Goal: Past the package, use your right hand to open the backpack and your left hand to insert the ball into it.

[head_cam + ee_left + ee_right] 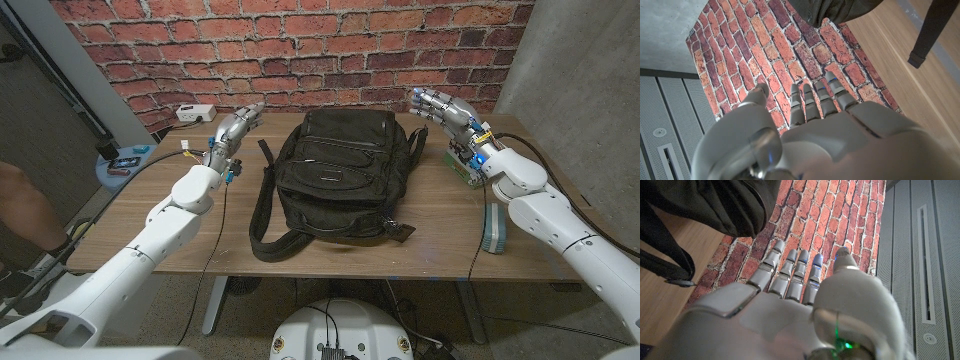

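The black backpack (330, 175) lies on the wooden table (420, 255) in the middle, zipped, with its straps (262, 215) trailing toward the front. My left hand (235, 130) hovers by its far left corner with fingers stretched out and nothing in them. My right hand (440, 107) hovers at its far right corner, fingers likewise extended and holding nothing. The left hand (810, 130) points at the brick wall, with the backpack's edge (835, 10) and a strap (932, 30) close by. The right hand (790, 305) reaches beside the backpack (715, 205).
A small green and white box (462, 160) sits behind my right wrist. A teal-striped item (494, 232) lies at the right front. A white power strip (195, 113) and cables are at the far left, with a blue round stand (120, 165) and a person's leg (20, 210) beyond the left edge.
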Motion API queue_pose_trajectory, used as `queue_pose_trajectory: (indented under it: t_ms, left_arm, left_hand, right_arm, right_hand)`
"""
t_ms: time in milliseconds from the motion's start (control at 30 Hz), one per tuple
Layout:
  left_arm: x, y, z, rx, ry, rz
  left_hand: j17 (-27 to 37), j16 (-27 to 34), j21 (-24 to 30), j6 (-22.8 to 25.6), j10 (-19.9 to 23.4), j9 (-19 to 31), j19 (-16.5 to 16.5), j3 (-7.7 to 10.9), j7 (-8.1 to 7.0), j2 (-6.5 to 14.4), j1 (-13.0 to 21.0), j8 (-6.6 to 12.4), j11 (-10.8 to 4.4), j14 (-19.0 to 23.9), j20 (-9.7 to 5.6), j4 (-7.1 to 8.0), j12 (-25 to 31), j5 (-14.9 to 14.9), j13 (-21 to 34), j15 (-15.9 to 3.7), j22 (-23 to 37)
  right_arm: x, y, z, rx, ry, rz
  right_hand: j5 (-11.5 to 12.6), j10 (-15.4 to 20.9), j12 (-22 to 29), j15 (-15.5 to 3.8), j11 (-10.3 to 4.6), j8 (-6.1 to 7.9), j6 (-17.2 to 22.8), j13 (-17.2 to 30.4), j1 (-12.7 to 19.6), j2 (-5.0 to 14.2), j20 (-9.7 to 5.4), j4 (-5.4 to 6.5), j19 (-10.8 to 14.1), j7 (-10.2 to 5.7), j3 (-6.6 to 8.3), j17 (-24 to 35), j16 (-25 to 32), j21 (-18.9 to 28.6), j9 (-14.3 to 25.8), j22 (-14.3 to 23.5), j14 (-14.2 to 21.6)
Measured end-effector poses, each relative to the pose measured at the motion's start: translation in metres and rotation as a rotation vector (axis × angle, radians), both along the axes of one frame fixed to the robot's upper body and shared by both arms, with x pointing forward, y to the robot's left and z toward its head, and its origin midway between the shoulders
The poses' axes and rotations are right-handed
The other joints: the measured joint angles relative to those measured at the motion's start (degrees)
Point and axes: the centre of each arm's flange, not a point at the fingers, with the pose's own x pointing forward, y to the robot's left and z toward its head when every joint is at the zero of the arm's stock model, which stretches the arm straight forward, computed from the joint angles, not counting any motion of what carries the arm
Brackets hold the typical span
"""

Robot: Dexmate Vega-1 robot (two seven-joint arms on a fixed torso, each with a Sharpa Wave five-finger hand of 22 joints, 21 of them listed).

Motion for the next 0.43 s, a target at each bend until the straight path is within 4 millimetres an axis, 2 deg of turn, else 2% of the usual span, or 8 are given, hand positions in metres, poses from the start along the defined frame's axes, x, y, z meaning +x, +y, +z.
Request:
queue_pose_trajectory:
  t_ms: [300,433]
  left_arm:
    - [0.001,0.005,-0.005,-0.023,-0.002,-0.015]
    - [0.000,0.007,-0.008,-0.037,-0.005,-0.027]
  left_hand:
    - [0.0,-0.4,-0.4,-1.3,-1.2,0.0,-0.7,-0.02,-0.11,0.1,-1.7,0.00,-0.01,-1.1,0.10,1.54,-0.4,-0.3,-0.3,0.09,0.0]
    - [0.0,-0.5,-0.4,-2.0,-1.3,0.0,-0.7,0.14,-0.09,0.1,-2.3,-0.38,0.08,-1.4,0.10,1.71,-0.5,-0.3,-0.5,0.20,0.0]
  right_arm:
    - [0.004,-0.005,-0.005,0.044,0.000,-0.001]
    - [0.011,-0.007,-0.013,0.077,0.012,-0.002]
  right_hand:
    - [-0.2,0.0,0.0,0.00,-0.01,0.00,-0.2,-0.3,-1.0,-0.16,-0.21,0.47,-0.2,0.23,-0.48,-0.3,0.0,-0.1,0.0,0.0,0.0]
    - [-0.2,0.0,0.0,-0.30,-0.01,-0.27,-0.3,-0.3,-1.3,0.15,-0.47,0.47,-0.5,0.31,-0.48,-0.3,0.0,-0.1,0.0,0.0,-0.3]
